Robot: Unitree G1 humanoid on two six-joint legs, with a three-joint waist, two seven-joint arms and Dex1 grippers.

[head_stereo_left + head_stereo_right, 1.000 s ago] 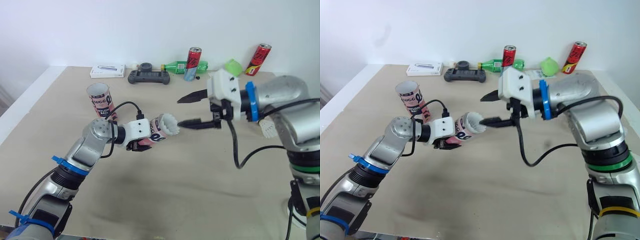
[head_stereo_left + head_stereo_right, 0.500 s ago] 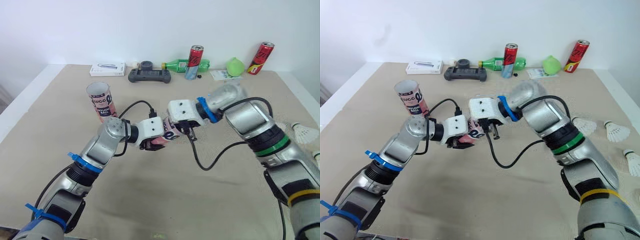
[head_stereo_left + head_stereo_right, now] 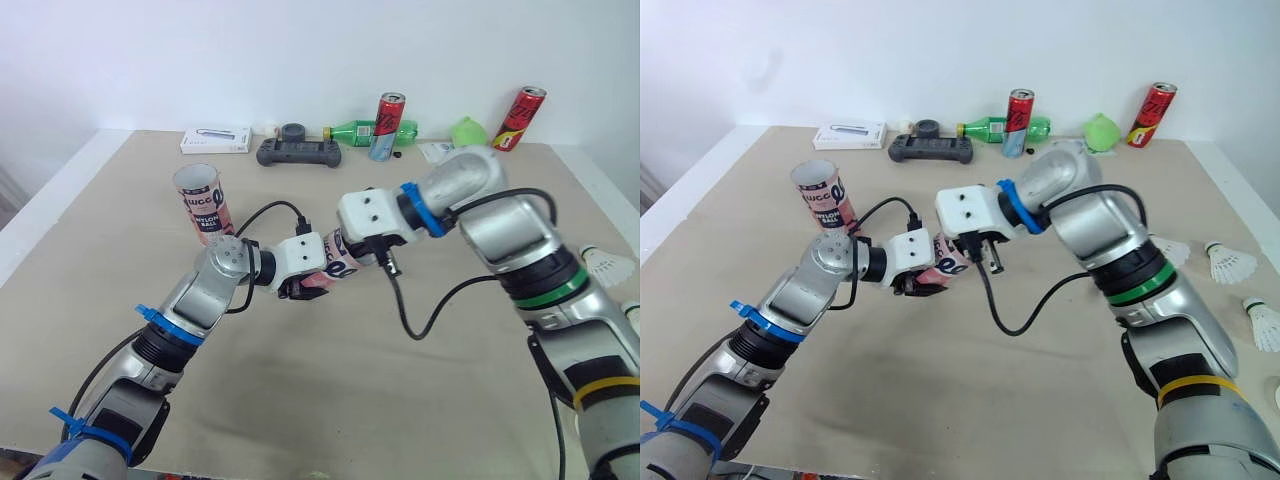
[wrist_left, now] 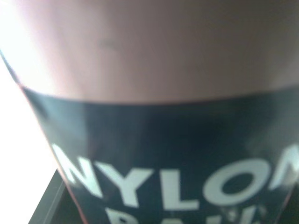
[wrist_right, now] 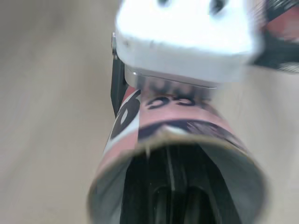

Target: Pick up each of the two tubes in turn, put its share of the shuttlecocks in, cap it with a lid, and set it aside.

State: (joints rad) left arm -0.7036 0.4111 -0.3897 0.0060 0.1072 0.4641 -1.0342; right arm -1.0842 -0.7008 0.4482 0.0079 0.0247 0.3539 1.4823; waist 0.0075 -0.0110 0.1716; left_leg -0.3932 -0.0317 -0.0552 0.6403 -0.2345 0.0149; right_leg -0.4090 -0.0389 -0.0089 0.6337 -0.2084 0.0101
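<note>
The pink tube [image 3: 338,266] hangs tilted, right of the upright tube [image 3: 203,203], clenched in the left gripper [image 3: 300,286]. The right gripper [image 5: 177,203] is sunk in its mouth, gripping or not I can't tell. Looks like mid-filling to me: next it should back straight out for a shuttlecock [image 3: 1225,262], far right of the upright tube.

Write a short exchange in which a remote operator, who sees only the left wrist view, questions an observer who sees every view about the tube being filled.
Operator: I see the tube's label up close. How is the tube held?
Observer: The left gripper clamps it at a slant, lifted clear of the table.
Operator: Where is the other arm?
Observer: The right gripper reaches into the tube's open mouth.
</note>
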